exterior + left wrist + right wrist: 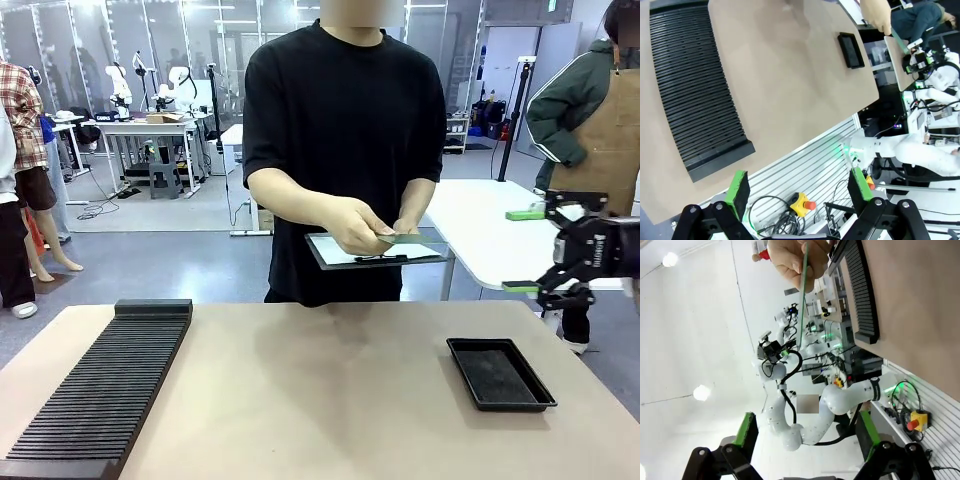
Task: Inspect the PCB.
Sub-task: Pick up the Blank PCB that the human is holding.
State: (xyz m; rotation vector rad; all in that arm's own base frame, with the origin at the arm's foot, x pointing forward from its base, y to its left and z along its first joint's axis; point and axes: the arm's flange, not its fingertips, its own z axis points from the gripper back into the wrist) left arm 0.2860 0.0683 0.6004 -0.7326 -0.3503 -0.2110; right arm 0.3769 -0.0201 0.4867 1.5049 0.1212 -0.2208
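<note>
Now, the person's hand [357, 224] holds the PCB [408, 239] flat above a clipboard [335, 256], past the surface's [330, 380] far edge. The right pincer [523, 250] hangs released off to its right, facing it. The board's long axis runs left-right. The left pincer [799, 189], also released, looks farther off.

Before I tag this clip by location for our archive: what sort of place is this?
Probably a robotics lab: the right gripper hangs open beside the table, a yellow emergency-stop button sits below its edge, and workbenches stand on the open floor behind.
</note>
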